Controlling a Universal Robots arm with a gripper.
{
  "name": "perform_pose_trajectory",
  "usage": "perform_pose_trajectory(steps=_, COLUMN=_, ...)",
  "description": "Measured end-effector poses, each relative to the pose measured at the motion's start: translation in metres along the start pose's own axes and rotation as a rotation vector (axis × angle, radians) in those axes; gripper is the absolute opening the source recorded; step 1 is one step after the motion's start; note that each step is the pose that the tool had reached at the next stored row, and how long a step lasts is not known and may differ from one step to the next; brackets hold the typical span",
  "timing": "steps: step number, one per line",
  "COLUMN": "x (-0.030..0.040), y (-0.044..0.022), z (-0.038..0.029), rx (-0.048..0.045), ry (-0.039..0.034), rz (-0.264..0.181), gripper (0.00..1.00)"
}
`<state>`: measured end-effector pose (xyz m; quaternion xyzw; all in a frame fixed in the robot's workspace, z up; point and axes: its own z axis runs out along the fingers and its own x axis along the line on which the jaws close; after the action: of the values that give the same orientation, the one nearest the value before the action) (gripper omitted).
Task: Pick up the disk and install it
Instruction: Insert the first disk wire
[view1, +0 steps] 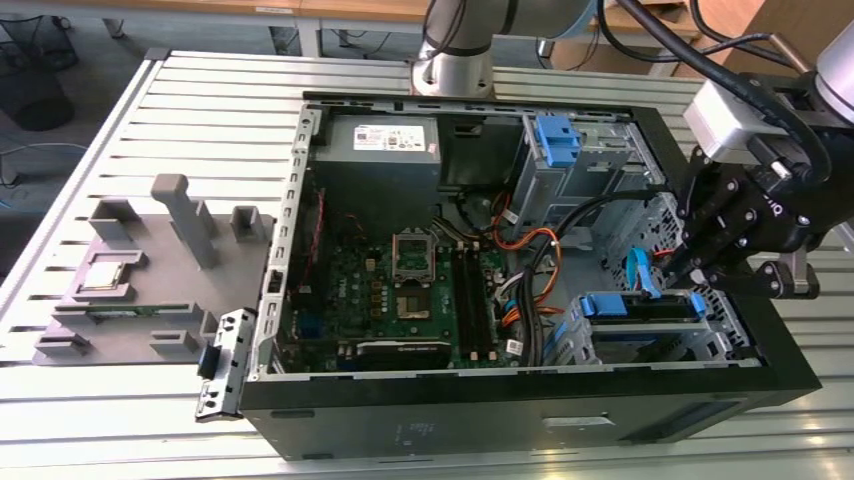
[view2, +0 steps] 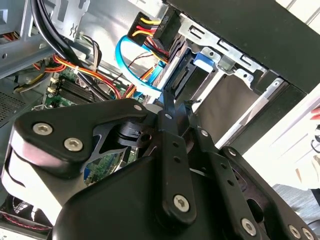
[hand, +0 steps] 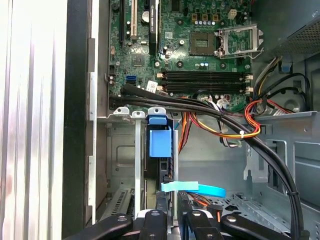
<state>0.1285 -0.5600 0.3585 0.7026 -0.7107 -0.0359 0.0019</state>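
We see the gripper (view1: 697, 268) poised at the drive bay (view1: 646, 330) of the open PC case (view1: 534, 400), on the exterior view's right. The disk (view1: 646, 306) sits in that bay, its blue frame up and level with the bay's rails, so it looks seated or nearly so. In the first wrist view the disk (hand: 160, 145) stands edge-on between the bay's metal walls, with the blue cable (hand: 195, 188) running across just beside the fingertips (hand: 161, 204). The fingers appear narrow, close together at the disk's edge, but we cannot tell whether they pinch it or merely press. The arm reaches down over the case wall, wrist tilted toward the bay, likely to push along the slot.
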Motion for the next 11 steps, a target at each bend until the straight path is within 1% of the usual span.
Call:
perform_pose_trajectory(steps=2, x=0.0001, y=-0.0001, z=0.0000, rx=0.0010, ry=-0.0007, rz=0.000, gripper=0.24)
perform_pose_trajectory(steps=3, x=0.0001, y=0.0000, z=0.0000, rx=0.0042, ry=-0.0024, rz=0.000, gripper=0.24)
perform_pose_trajectory(steps=5, x=0.0000, y=0.0003, z=0.0003, rx=0.0141, ry=-0.0087, rz=-0.002, gripper=0.24)
perform_pose_trajectory(steps=6, x=0.0000, y=0.0003, z=0.0003, rx=0.0172, ry=-0.0116, rz=-0.002, gripper=0.24)
perform_pose_trajectory(steps=8, x=0.0000, y=0.0002, z=0.0003, rx=0.0192, ry=-0.0148, rz=-0.002, gripper=0.24)
perform_pose_trajectory(steps=11, x=0.0000, y=0.0003, z=0.0003, rx=0.0193, ry=-0.0152, rz=-0.002, gripper=0.24)
